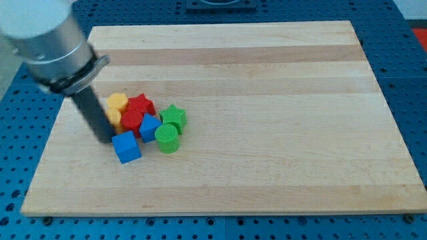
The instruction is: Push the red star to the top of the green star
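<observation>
The red star [141, 105] lies in a tight cluster at the board's left, up and to the left of the green star [174, 117]. A blue triangular block [149, 127] sits below them. My tip [105, 139] rests on the board at the cluster's left edge, just left of the blue cube [126, 147] and below the yellow blocks. The tip stands left and below the red star, not touching it.
The cluster also holds a red block [131, 121], two yellow blocks [117, 103], and a green cylinder [167, 138] below the green star. The wooden board [267, 100] lies on a blue perforated table. The arm's grey body [50, 37] fills the view's top left.
</observation>
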{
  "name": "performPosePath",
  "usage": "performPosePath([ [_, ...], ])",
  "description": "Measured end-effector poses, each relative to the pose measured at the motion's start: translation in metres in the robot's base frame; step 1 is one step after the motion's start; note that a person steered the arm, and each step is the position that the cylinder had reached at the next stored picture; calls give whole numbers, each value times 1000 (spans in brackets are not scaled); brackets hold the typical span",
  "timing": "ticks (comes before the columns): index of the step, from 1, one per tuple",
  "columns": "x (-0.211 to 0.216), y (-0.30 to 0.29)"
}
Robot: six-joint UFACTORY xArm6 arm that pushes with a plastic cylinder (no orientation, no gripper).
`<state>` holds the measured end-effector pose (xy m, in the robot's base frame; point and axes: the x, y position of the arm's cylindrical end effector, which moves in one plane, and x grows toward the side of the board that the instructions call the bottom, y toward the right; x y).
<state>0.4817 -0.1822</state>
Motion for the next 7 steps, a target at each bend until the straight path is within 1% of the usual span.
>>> performPosePath([
  [1,-47,34],
  [2,-58,41],
  [3,-36,24],
  [4,-43,18],
  [5,-88,37],
  [6,-114,77],
  [7,-111,77],
])
